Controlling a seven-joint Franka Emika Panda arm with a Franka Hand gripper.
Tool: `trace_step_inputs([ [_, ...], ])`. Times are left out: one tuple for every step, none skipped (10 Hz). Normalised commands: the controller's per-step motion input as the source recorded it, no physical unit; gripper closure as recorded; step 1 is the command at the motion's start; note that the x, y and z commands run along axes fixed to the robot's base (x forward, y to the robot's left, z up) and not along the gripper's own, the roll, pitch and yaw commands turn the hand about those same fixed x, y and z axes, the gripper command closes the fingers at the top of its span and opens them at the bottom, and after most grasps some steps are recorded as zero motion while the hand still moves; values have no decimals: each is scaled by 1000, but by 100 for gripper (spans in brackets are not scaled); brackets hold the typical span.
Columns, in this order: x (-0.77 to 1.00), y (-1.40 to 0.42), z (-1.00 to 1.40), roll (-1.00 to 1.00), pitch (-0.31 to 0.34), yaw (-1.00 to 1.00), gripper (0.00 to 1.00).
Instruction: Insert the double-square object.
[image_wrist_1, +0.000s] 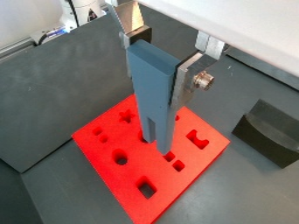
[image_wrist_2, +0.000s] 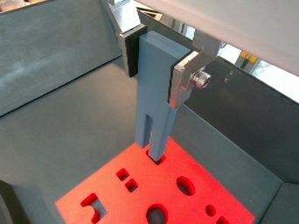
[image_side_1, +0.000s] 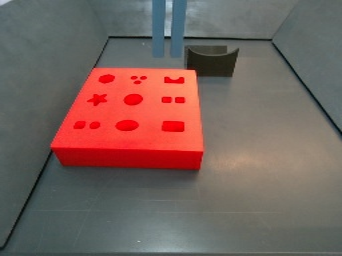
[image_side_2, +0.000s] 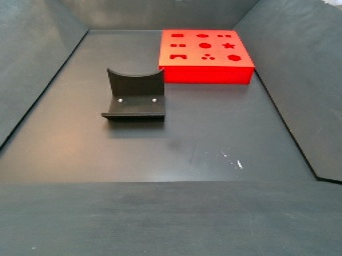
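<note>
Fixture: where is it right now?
The fixture stands on the floor apart from the red block, empty; in a side view it sits by the block's far right corner. The tool holds the blue piece over the block.

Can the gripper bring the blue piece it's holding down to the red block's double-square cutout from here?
Probably yes. The gripper holds the blue piece upright above the red block, with nothing between them; the fixture stands off to one side.
</note>
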Motion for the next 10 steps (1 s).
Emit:
trace_step_inputs([
  [0, 40, 0, 0, 0, 0, 100],
  [-200, 397, -483, 7, -71, -266, 100],
  [-86, 583, -751, 0, -49, -486, 100],
  [109, 514, -829, 0, 0, -514, 100],
  [286, 403, -771, 33, 0, -546, 100],
  [260, 409, -549, -39, -119, -503, 100],
  [0, 0, -177, -20, -83, 0, 100],
  [194, 3, -574, 17, -117, 109, 100],
  [154, 0, -563, 0, -147, 183, 100],
  [191, 0, -494, 0, -143, 317, 100],
])
